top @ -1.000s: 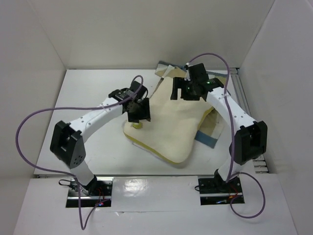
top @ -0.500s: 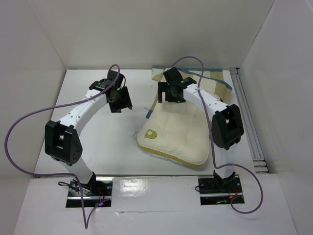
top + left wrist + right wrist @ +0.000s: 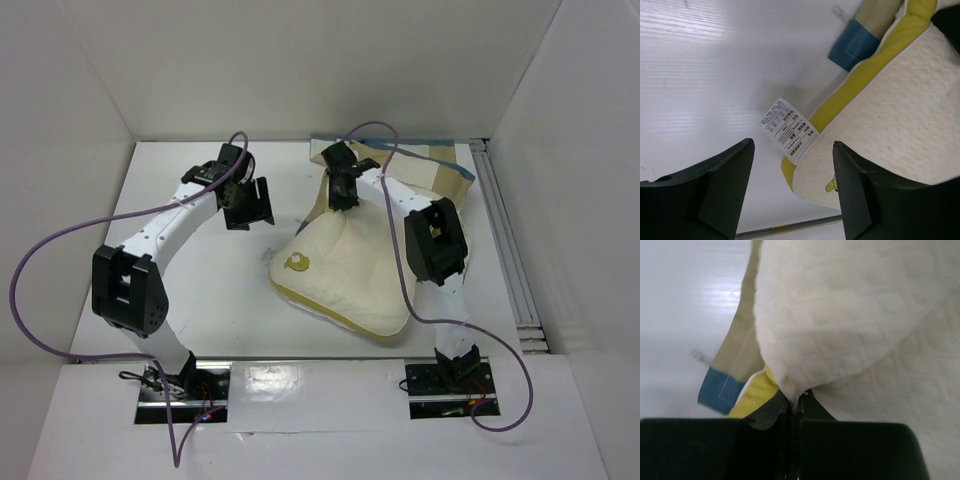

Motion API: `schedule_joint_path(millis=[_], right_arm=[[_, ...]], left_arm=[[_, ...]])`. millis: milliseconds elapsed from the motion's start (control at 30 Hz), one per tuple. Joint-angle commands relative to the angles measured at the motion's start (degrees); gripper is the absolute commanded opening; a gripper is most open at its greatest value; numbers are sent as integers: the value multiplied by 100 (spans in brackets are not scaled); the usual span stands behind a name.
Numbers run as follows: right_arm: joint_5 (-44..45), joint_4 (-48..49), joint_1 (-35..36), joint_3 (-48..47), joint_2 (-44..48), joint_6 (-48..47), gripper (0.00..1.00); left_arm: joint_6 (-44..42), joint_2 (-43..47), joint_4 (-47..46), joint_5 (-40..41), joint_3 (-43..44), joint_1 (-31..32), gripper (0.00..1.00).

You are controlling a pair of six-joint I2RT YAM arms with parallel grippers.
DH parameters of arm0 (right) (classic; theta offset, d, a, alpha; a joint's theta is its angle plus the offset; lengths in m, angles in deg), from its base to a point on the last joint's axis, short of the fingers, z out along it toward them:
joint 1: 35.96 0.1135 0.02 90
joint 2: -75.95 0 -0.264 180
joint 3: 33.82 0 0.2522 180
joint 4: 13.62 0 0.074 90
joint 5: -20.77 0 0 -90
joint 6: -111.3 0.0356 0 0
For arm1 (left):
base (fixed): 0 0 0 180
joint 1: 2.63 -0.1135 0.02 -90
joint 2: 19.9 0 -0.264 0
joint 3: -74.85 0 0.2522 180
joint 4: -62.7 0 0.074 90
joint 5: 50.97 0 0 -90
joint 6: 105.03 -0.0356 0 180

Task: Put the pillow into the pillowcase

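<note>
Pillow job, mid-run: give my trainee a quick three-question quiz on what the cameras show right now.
1. Short answer: is the pillow inside the pillowcase yet?
2. The right arm's jaws are shut on: A the pillow; B the pillowcase; C a white label.
3. True or false: the left arm's jaws grip the pillow.
Key: 1 no; 2 A; 3 false.
</note>
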Motion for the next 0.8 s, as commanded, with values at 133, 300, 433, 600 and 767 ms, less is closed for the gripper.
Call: schedule_joint_path(millis=[133, 300, 433, 600, 767], right_arm=[[-2839, 880, -623, 1517, 2027, -1656, 0], [-3802, 581, -704, 1904, 2530, -2105, 0], [-4444, 519, -766, 2107, 2751, -2308, 0], [-4646, 317, -766, 2177, 2883, -2527, 0], [-4777, 264, -819, 2125, 2883, -2527, 0]], left_arm=[[-633, -470, -1486, -2342, -40, -108, 88], [-685, -1146, -2104, -2792, 29, -55, 90], [-861, -1420, -2280, -2459, 162, 181, 90], [-703, -1473, -3001, -2521, -181, 305, 91], [-774, -1754, -3255, -1791, -286, 507, 91]])
